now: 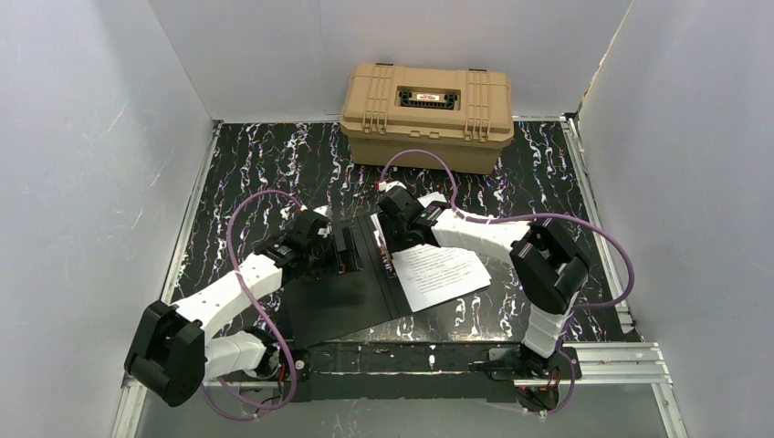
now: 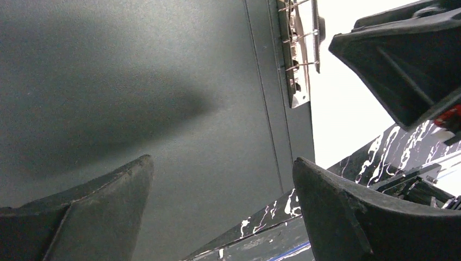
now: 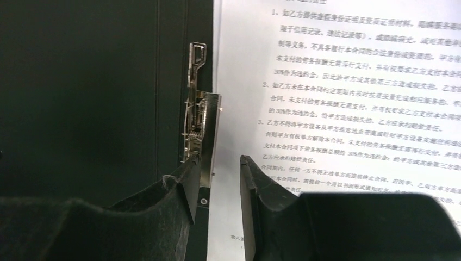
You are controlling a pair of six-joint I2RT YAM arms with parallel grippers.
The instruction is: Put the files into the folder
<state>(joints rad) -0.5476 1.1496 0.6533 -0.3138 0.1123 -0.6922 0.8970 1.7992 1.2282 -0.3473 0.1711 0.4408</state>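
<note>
Hovering over the open folder (image 1: 347, 306), my right gripper (image 3: 217, 163) has its black wedge jaws parted and empty beside the ribbed metal clip (image 3: 197, 119). The files (image 1: 443, 274), white printed sheets, lie on the folder's matte black right half. My left gripper (image 2: 223, 163) gapes wide above the left half.

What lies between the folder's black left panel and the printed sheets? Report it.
A metal clamp on the folder's spine, left of the files; clearest in the right wrist view.

The right wrist view's edges cut off the files (image 3: 353, 81).
</note>
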